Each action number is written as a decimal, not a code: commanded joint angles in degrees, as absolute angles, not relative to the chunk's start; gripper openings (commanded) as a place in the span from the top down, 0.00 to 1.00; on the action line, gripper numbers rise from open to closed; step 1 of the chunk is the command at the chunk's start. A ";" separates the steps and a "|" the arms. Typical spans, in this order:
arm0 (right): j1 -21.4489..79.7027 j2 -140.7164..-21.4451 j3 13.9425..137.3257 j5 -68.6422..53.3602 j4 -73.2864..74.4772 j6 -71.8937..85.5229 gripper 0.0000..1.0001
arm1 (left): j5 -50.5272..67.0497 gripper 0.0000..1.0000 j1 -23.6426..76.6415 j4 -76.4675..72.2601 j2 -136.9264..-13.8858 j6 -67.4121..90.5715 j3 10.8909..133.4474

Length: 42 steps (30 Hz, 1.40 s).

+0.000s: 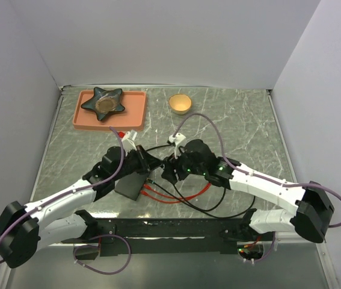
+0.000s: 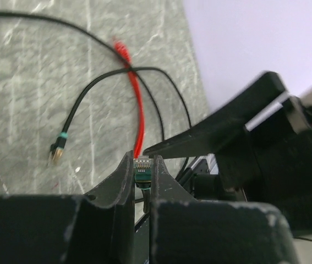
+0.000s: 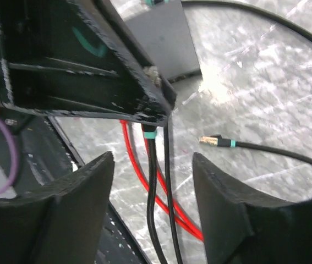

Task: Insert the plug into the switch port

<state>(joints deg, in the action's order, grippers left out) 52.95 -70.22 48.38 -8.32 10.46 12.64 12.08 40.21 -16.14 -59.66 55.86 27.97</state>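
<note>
We saw the left pincer [image 2: 143,160] clamped on the plug [image 2: 143,169], the right pincer [image 3: 153,159] apart; we judged squaring it to the switch [image 1: 130,186] vital.

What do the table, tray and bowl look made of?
Table: grey-green stone or marble-look laminate, with white veins and a glossy glare.
Tray: salmon-pink with an even matte colour, probably plastic or silicone.
Bowl: tan and smooth, maybe wood or plastic; too small to tell.

Left arm [image 1: 62,201] and right arm [image 1: 266,188] extended inward, converging; left gripper [image 2: 143,158] clamped on plug [image 2: 142,167]; right gripper [image 3: 153,165] jaws spread apart.
</note>
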 commanded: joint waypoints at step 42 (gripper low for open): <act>41.84 -71.00 43.58 -50.45 -20.65 27.24 0.03 | 14.14 0.99 41.40 -33.47 -36.91 48.87 18.11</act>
